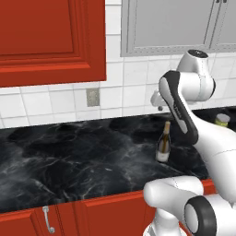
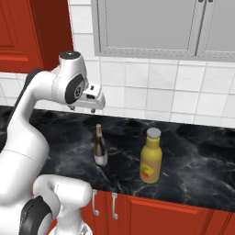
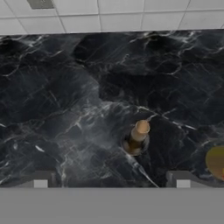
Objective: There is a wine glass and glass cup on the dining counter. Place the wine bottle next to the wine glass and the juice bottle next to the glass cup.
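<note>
The slim dark wine bottle (image 1: 163, 143) (image 2: 100, 148) (image 3: 136, 138) with a gold neck stands upright on a black marble kitchen counter (image 1: 69, 156) over red cabinets. To its right stands the stout yellow juice bottle (image 2: 151, 159) (image 3: 216, 161), whose cap (image 1: 222, 119) peeks past my arm. My gripper (image 1: 159, 107) (image 2: 93, 109) (image 3: 111, 180) hangs above the wine bottle and a little in front of it, away from the wall. It is open, with its fingertips (image 3: 41, 179) wide apart and nothing between them. The wine glass, the glass cup and the dining counter are out of view.
A white tiled wall (image 2: 151, 98) backs the counter, with an outlet (image 1: 92, 97) on it. A red upper cabinet (image 1: 50, 37) hangs at the left and grey ones (image 2: 151, 27) over the bottles. Red doors with metal handles (image 2: 113, 205) sit below the counter's front edge.
</note>
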You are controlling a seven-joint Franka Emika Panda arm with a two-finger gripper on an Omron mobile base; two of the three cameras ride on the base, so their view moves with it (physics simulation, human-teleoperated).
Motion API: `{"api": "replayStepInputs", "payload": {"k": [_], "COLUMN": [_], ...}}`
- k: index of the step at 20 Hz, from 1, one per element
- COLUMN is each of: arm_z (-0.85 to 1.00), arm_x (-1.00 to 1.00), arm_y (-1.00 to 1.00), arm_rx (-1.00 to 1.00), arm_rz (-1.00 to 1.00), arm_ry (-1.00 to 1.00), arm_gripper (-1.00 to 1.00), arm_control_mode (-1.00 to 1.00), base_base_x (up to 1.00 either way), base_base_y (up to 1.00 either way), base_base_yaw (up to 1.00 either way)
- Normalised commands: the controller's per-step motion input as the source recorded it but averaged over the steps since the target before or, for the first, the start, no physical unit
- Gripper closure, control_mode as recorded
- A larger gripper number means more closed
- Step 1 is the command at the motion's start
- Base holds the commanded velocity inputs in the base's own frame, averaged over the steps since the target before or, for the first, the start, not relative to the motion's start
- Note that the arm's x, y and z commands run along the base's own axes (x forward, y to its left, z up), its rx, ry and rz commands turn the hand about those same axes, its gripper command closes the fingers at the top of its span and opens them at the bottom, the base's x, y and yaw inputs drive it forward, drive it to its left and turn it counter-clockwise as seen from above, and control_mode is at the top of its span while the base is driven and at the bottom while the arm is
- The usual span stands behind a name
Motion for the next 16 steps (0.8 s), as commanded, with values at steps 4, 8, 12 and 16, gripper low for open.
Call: {"api": "replayStepInputs", "payload": {"k": [4, 8, 12, 16], "arm_z": [0.0, 0.0, 0.0, 0.0], "arm_x": [-0.26, -0.22, -0.19, -0.11], "arm_y": [-0.36, -0.43, -0.46, -0.38], "arm_rx": [0.0, 0.0, 0.0, -0.01], "arm_rz": [0.0, 0.0, 0.0, 0.0], "arm_ry": [-0.03, 0.0, 0.0, 0.0], "arm_gripper": [-1.0, -1.0, -1.0, -1.0], "arm_control_mode": [-1.0, -1.0, -1.0, -1.0], "base_base_x": [0.0, 0.0, 0.0, 0.0], "base_base_y": [0.0, 0.0, 0.0, 0.0], "base_base_yaw": [0.0, 0.0, 0.0, 0.0]}}
